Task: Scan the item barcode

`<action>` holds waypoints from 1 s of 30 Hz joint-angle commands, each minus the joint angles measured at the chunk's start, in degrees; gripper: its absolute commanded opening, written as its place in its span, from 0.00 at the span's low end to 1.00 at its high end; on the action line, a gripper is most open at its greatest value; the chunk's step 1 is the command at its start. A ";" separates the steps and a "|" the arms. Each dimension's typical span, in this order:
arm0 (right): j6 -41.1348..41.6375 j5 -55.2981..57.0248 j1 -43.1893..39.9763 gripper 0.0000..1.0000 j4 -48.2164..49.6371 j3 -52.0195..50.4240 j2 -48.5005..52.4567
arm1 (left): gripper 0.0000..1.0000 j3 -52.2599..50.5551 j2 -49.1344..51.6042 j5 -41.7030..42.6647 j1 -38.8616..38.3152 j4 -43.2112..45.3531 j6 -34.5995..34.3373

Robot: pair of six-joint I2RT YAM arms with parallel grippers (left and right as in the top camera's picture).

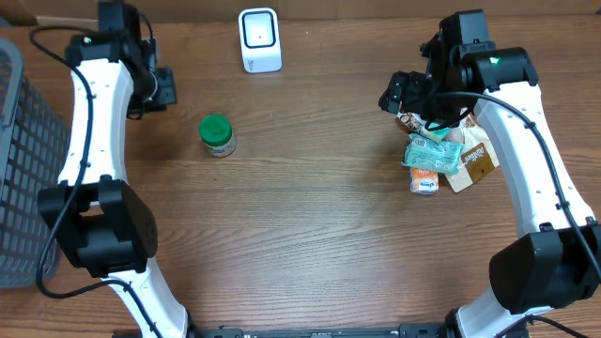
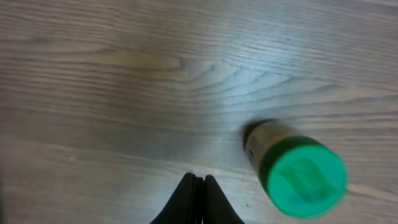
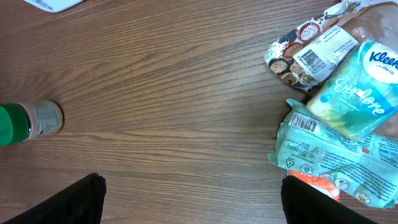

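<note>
A small jar with a green lid (image 1: pixel 217 135) stands on the wooden table, left of centre. In the left wrist view the jar (image 2: pixel 301 176) sits just right of my left gripper (image 2: pixel 198 183), whose jaws are pressed together with nothing between them. In the overhead view the left gripper (image 1: pixel 161 89) hangs up and left of the jar. The white barcode scanner (image 1: pixel 259 39) stands at the back. My right gripper (image 3: pixel 196 193) is open over bare wood beside a pile of packets (image 1: pixel 437 155); the overhead view shows the right gripper (image 1: pixel 396 94) just above that pile.
The pile holds a teal wipes pack (image 3: pixel 329 149), a Kleenex pack (image 3: pixel 360 93), a patterned packet with a barcode (image 3: pixel 311 53) and an orange item (image 3: pixel 320 182). A dark mesh basket (image 1: pixel 23 160) stands at the left edge.
</note>
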 commanded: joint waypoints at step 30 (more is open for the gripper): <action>-0.48 0.61 -0.20 0.88 0.04 0.44 -0.44 | 0.04 -23.61 -0.35 7.74 -9.31 27.67 7.23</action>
